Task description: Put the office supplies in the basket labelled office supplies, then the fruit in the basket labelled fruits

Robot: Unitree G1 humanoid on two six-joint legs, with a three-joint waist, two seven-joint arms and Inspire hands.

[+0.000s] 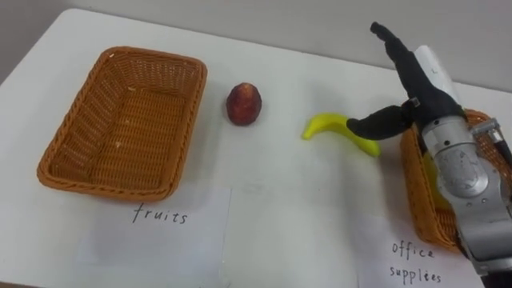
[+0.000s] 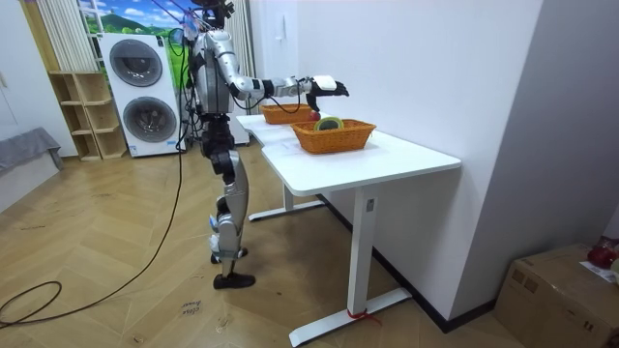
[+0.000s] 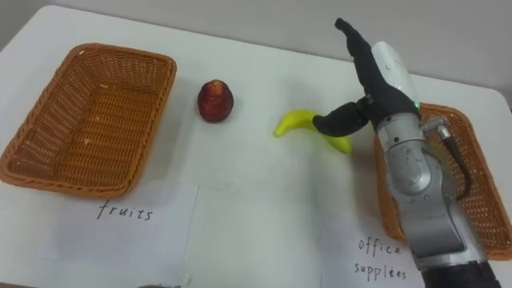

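- Nearest to the camera, on the white bench (image 1: pixel 280 184), lay the left paper sheet (image 1: pixel 160 232) with handwriting, just in front of the left basket (image 1: pixel 112 186).
- A right paper sheet (image 1: pixel 400 240), also with handwriting, lay in front of the right basket (image 3: pixel 488 200), beside the robot's forearm.
- Its right hand (image 1: pixel 424 96) was held above the bench at the inner side of the right basket. It was open, with the fingers straight and pointing away from the robot and the thumb spread toward the left. It held nothing.
- The banana (image 1: pixel 328 124) lay on the bench between the two baskets, closer to the right one. The thumb covered part of its middle, and I could not tell if it touched the fruit.
- The red fruit (image 1: pixel 244 104) stood on the bench just beside the right wall of the left basket — apart from the banana.
- A yellow-green thing (image 2: pixel 329 123) was inside the right basket, mostly hidden behind the forearm in the eye views.
- In the room view the robot stood upright at the bench's long side with a washing machine (image 2: pixel 131 68) behind it.
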